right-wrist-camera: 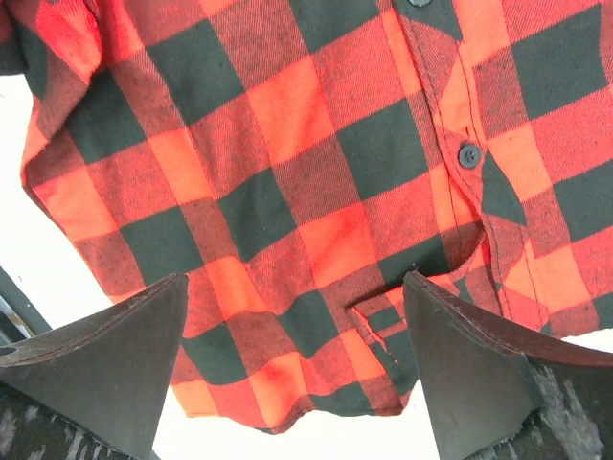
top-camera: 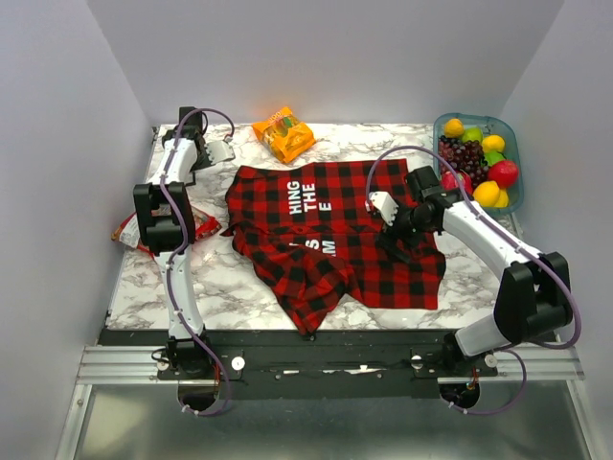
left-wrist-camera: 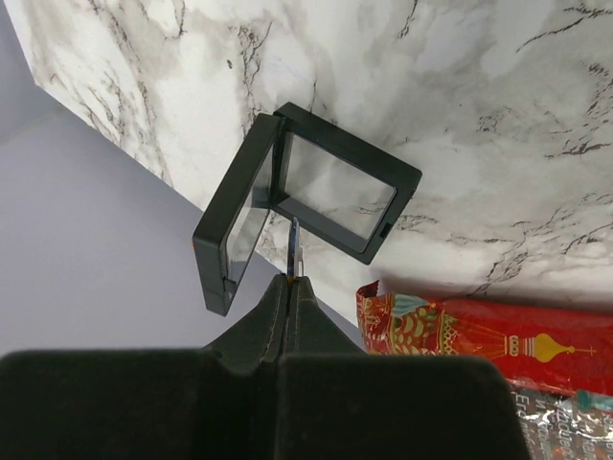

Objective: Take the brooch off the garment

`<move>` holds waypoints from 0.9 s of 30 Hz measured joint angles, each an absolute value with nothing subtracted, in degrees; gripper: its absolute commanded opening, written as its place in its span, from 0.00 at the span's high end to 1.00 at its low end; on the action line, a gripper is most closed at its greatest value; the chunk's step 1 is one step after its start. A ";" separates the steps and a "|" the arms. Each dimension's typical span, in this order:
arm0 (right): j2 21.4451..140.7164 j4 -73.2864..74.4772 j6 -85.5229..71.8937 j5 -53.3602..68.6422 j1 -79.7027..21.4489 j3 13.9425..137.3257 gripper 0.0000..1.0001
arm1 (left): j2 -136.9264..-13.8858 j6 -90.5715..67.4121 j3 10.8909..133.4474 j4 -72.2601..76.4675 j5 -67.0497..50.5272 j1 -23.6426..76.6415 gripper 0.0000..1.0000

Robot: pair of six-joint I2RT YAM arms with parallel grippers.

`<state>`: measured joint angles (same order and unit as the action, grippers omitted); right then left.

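Observation:
The red-and-black plaid garment [top-camera: 326, 230] with white lettering lies spread on the marble table. It fills the right wrist view [right-wrist-camera: 287, 144]. My right gripper [top-camera: 395, 235] hovers over its right part, open and empty [right-wrist-camera: 295, 283], with its jaws wide apart. My left gripper [top-camera: 213, 151] is at the table's far left corner. It is shut [left-wrist-camera: 290, 280] on a thin silvery piece seen edge-on, the brooch [left-wrist-camera: 295, 247]. The brooch's tip stands in the gap of an open black hinged case [left-wrist-camera: 326, 187] with clear panes.
An orange snack bag [top-camera: 283, 134] lies at the back. A teal tray [top-camera: 512, 144] of fruit stands at the back right. A red snack packet [top-camera: 129, 230] lies at the left edge and also shows in the left wrist view [left-wrist-camera: 479, 335]. Grey walls close in three sides.

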<state>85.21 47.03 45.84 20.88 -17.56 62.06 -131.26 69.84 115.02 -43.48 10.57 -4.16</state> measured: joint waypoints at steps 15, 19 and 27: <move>87.00 47.79 44.88 22.28 -17.56 62.78 0.00 | -134.34 69.80 117.05 -41.91 12.25 -4.29 1.00; 88.07 48.10 44.75 22.39 -17.56 63.66 0.00 | -135.50 69.80 117.75 -41.21 12.47 -4.40 1.00; 88.84 48.16 44.53 22.57 -17.56 64.66 0.00 | -137.21 69.78 117.75 -40.34 12.62 -4.40 1.00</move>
<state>88.84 48.16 44.53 22.57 -17.56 64.66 -137.21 69.78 117.75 -40.34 12.62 -4.40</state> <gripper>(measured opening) 0.995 0.011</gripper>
